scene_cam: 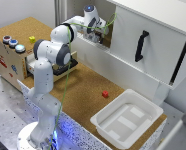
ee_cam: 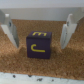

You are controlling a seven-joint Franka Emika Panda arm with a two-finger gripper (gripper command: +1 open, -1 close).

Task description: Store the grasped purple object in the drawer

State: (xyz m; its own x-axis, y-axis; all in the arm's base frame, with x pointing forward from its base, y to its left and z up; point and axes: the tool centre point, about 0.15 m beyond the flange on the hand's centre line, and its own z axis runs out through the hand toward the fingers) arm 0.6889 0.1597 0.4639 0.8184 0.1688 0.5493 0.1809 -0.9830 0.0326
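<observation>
In the wrist view a purple cube (ee_cam: 39,44) with a yellow letter on two faces rests on a cork surface (ee_cam: 42,65). My gripper (ee_cam: 39,44) is open around it, one finger (ee_cam: 11,31) on each side with a gap to the cube. In the exterior view the gripper (scene_cam: 96,35) is reached into the white cabinet's opening at the back, and the cube is hidden there. The drawer (scene_cam: 30,66) of the cork-topped wooden box stands pulled out at the exterior view's left, mostly behind the arm.
A white cabinet door (scene_cam: 143,42) with a black handle hangs open at the exterior view's right. A white plastic tub (scene_cam: 125,120) sits at the front right, with a small red cube (scene_cam: 105,93) near it. A yellow cube (scene_cam: 32,38) and coloured buttons (scene_cam: 13,43) top the box.
</observation>
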